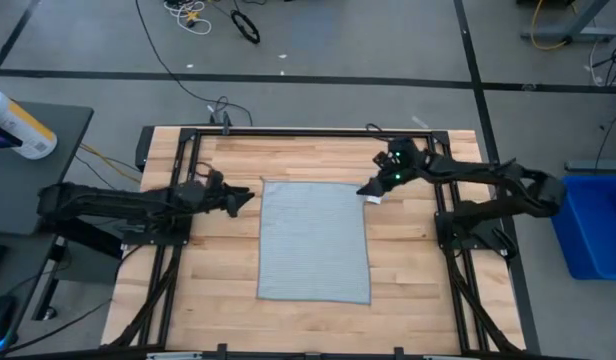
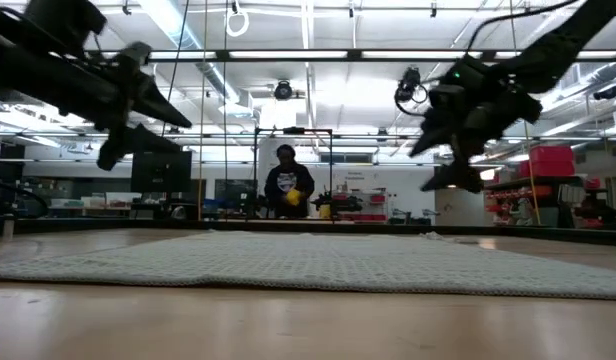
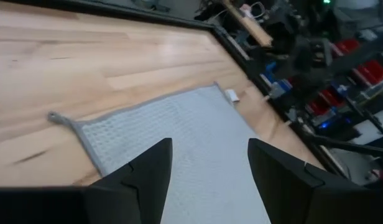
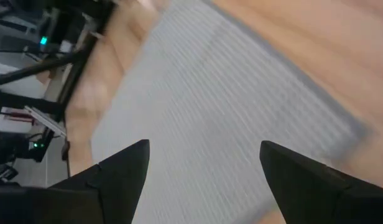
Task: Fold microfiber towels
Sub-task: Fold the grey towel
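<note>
The light grey-blue microfiber towel point(image 1: 315, 240) lies spread flat on the wooden table, its small white tag point(image 1: 373, 199) at the far right corner. It also shows in the low view point(image 2: 318, 262), the left wrist view point(image 3: 198, 137) and the right wrist view point(image 4: 216, 118). My left gripper point(image 1: 250, 198) is open and empty, above the table just left of the towel's far left corner. My right gripper point(image 1: 365, 189) is open and empty, above the towel's far right corner. Both hang clear of the table in the low view.
A black frame point(image 1: 288, 131) runs around the table's edges. A white bottle point(image 1: 18, 122) lies on a side table at the left, a blue bin point(image 1: 593, 225) stands at the right. A person point(image 2: 288, 185) stands in the room beyond the table.
</note>
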Controlling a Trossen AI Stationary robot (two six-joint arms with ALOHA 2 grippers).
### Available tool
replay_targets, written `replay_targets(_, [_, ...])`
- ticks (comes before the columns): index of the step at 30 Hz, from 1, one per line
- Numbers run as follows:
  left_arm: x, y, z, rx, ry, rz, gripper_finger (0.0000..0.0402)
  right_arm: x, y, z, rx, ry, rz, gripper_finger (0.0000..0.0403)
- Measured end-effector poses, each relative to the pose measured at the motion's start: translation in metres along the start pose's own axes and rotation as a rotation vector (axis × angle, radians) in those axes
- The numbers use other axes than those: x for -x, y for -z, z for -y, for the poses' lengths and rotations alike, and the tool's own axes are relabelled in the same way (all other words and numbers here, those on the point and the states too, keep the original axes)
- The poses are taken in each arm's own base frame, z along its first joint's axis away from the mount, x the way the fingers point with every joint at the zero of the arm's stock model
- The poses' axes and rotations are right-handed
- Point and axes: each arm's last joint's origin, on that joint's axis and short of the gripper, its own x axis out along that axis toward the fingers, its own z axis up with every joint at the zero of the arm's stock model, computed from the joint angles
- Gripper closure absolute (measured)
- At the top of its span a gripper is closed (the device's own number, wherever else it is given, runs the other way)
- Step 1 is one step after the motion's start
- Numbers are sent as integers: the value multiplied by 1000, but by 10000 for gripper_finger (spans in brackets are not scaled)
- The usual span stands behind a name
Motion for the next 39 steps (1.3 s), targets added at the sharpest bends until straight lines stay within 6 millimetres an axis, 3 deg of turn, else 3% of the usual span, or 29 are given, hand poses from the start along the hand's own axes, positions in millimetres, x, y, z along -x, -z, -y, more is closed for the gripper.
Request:
replay_targets(5, [-25,-10,-14,52,-17,11,184,-1,18,10,-31,2,-43,89])
replay_targets(9, [-38,-15,-27,110,-35,12,184,-3,21,9,-18,-2,-57,89])
replay_targets(20, [-59,-1,-52,229,-71,-183,184,9,12,24,-4,59,22,89])
replay_targets(31, [-77,11,-61,267,-106,-261,184,17,7,34,-1,82,61,89])
replay_targets(39, [-92,4,-67,279,-98,-285,184,18,12,37,8,109,16,89])
